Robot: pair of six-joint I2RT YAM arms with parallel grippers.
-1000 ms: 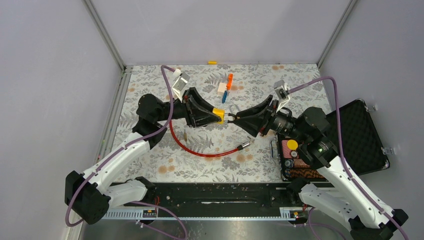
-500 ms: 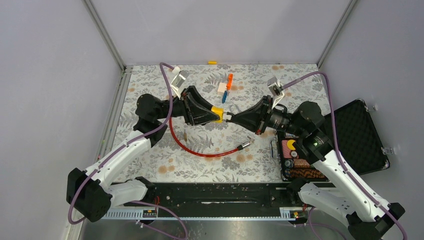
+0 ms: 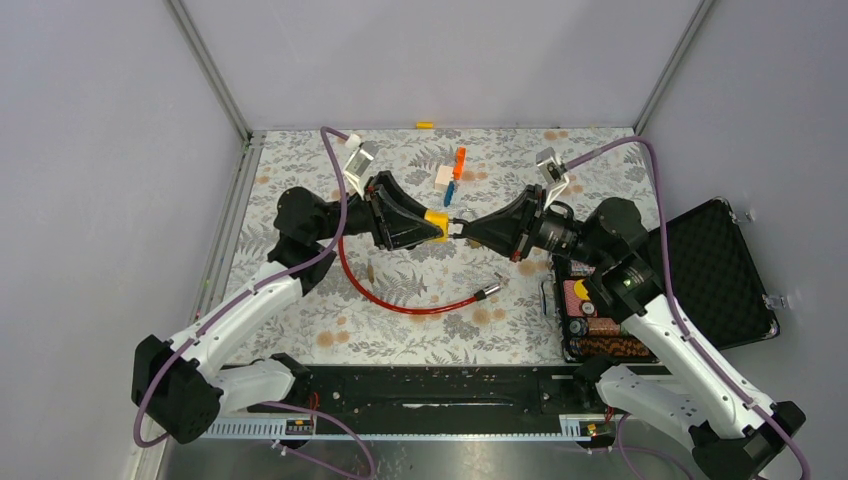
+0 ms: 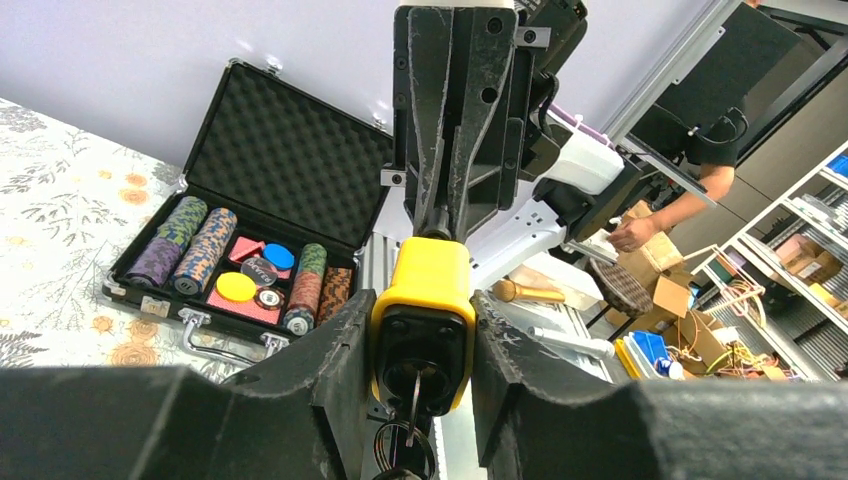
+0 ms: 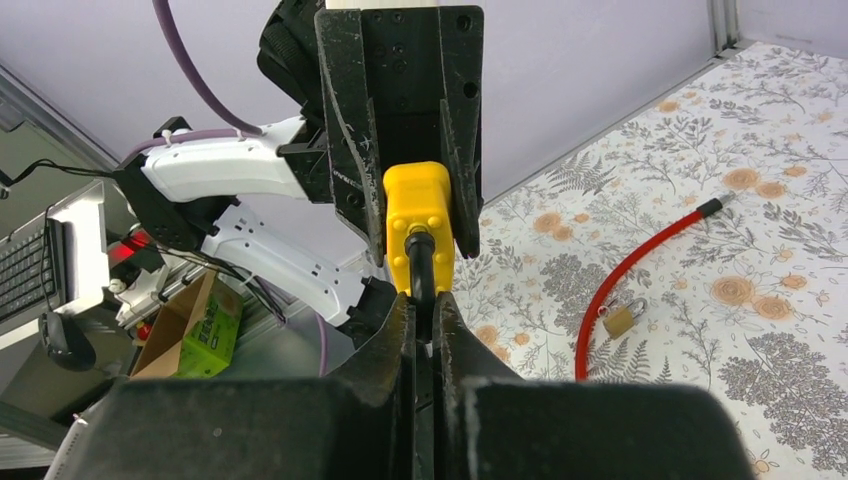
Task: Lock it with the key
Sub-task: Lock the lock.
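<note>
A yellow lock (image 3: 434, 220) is held above the middle of the table, with my left gripper (image 3: 438, 226) shut on its sides. In the left wrist view the lock (image 4: 425, 270) shows a black face, and the key (image 4: 413, 390), on a ring, sticks in its keyhole. My right gripper (image 3: 466, 232) meets the lock from the right. Its jaws are pressed shut on a narrow black piece (image 5: 420, 262) that sticks out of the lock's (image 5: 418, 195) far end.
A red cable (image 3: 400, 302) curves over the flowered table under both grippers, beside a small brass padlock (image 5: 620, 318). An open black case (image 3: 725, 270) of poker chips lies at the right. Small orange, white and blue blocks (image 3: 452, 170) sit at the back.
My right gripper has moved left up to the lock and closed. The gap between the two grippers is still small. The left gripper has kept its hold.
</note>
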